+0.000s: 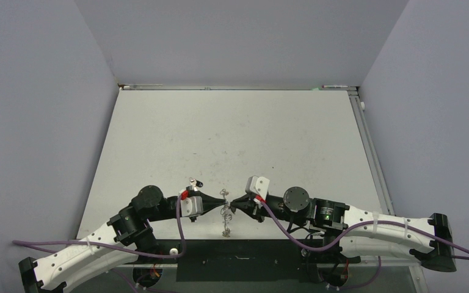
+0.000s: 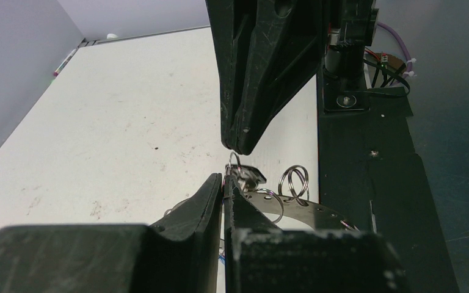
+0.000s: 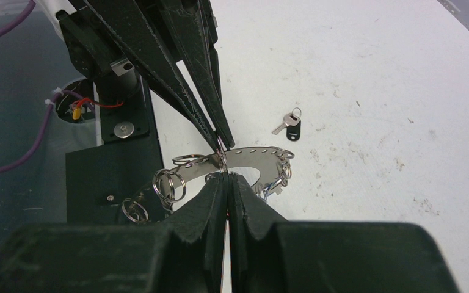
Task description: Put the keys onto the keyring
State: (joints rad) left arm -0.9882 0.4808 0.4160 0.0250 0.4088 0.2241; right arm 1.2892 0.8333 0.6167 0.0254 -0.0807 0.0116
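The keyring [image 1: 225, 221], a flat silver ring rimmed with small wire loops, hangs above the near edge of the table between my two grippers. In the right wrist view the keyring [image 3: 253, 157] tilts away, and one wire loop [image 3: 221, 159] stands between the two sets of tips. My left gripper [image 1: 217, 202] is shut on that loop from the left. My right gripper [image 1: 232, 204] is shut on it from the right. A key with a black tag [image 3: 290, 126] lies loose on the table just beyond. Something blue hangs on the ring's far side [image 3: 265, 193].
The black base plate [image 1: 244, 259] runs along the near table edge under the ring. Purple cables [image 1: 281, 226] trail from both wrists. Grey walls enclose the white table [image 1: 232, 134] on three sides.
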